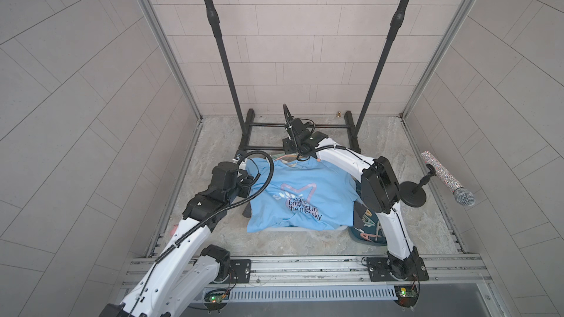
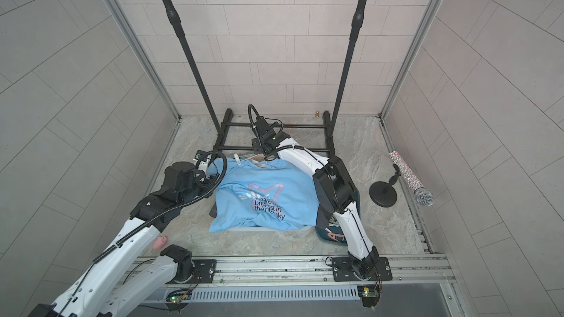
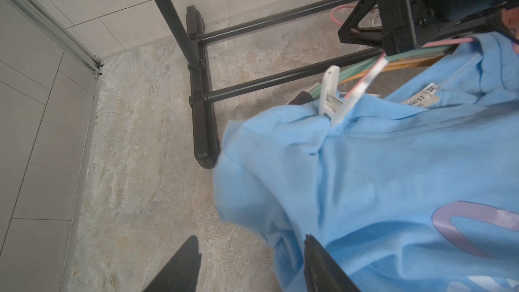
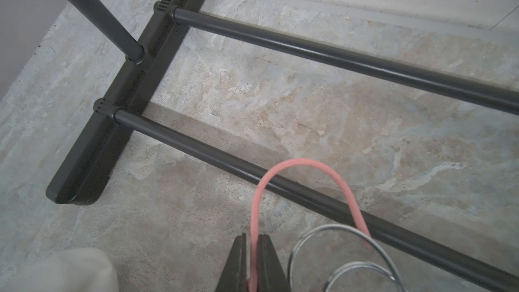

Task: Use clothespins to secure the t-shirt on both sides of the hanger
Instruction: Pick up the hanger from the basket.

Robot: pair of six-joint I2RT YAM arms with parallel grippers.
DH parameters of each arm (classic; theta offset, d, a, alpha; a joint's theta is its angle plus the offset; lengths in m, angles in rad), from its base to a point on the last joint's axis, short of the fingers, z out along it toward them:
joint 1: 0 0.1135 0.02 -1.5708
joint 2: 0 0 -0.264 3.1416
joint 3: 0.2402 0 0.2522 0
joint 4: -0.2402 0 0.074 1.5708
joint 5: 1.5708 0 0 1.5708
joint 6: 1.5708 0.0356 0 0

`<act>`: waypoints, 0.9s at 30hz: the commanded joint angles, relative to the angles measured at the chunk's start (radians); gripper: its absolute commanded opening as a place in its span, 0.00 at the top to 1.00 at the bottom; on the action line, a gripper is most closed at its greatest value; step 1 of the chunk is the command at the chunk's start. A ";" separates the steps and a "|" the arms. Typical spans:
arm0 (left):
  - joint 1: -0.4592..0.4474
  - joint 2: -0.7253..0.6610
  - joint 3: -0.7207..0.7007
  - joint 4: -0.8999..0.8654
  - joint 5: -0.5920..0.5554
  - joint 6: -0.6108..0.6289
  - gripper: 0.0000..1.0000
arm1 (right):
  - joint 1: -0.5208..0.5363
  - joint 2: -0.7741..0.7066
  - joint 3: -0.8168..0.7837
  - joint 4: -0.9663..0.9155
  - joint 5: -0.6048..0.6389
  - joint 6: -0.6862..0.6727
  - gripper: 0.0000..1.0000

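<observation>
Right fingers (image 4: 234, 268) are clamped on the pink hanger hook (image 4: 300, 160); left fingers (image 3: 179, 268) stand apart, empty. One white clothespin (image 3: 332, 94) pins the t-shirt (image 3: 393, 178) shoulder. Such clothespins should be light, stiff and sprung: squeeze the tail ends.

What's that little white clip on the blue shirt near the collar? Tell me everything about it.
A white clothespin, seemingly smooth plastic, with two flat legs hinged at the middle. Its jaws pinch a bunched fold of the blue t-shirt at one shoulder beside the collar; its handle ends stick up, tilted. The pink hanger arm runs right beside it; whether the jaws catch that too is unclear.
</observation>
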 commanded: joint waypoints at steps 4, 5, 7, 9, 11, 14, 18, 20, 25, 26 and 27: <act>0.004 -0.010 0.146 -0.078 0.078 0.055 0.38 | 0.026 -0.188 -0.086 0.131 0.040 -0.025 1.00; 0.004 -0.009 0.167 -0.089 0.090 0.060 0.38 | 0.032 -0.225 -0.104 0.144 0.047 -0.034 1.00; 0.004 -0.014 0.208 -0.111 0.115 0.076 0.38 | 0.042 -0.295 -0.134 0.160 0.069 -0.046 1.00; 0.005 -0.015 0.249 -0.136 0.143 0.102 0.38 | 0.053 -0.371 -0.181 0.193 0.082 -0.061 1.00; 0.004 -0.044 0.294 -0.163 0.175 0.129 0.38 | 0.064 -0.441 -0.226 0.226 0.105 -0.077 1.00; 0.004 -0.055 0.368 -0.206 0.248 0.167 0.38 | 0.089 -0.536 -0.254 0.241 0.161 -0.115 1.00; 0.004 -0.066 0.455 -0.228 0.390 0.213 0.37 | 0.126 -0.640 -0.278 0.255 0.246 -0.207 1.00; 0.005 -0.065 0.511 -0.237 0.452 0.234 0.34 | 0.148 -0.695 -0.293 0.270 0.295 -0.265 1.00; 0.004 -0.036 0.657 -0.307 0.616 0.291 0.29 | 0.170 -0.839 -0.394 0.432 0.267 -0.346 1.00; 0.004 -0.029 0.693 -0.326 0.668 0.297 0.28 | 0.180 -0.859 -0.394 0.438 0.275 -0.374 1.00; 0.005 0.004 0.723 -0.349 0.718 0.298 0.28 | 0.189 -0.872 -0.391 0.443 0.283 -0.397 1.00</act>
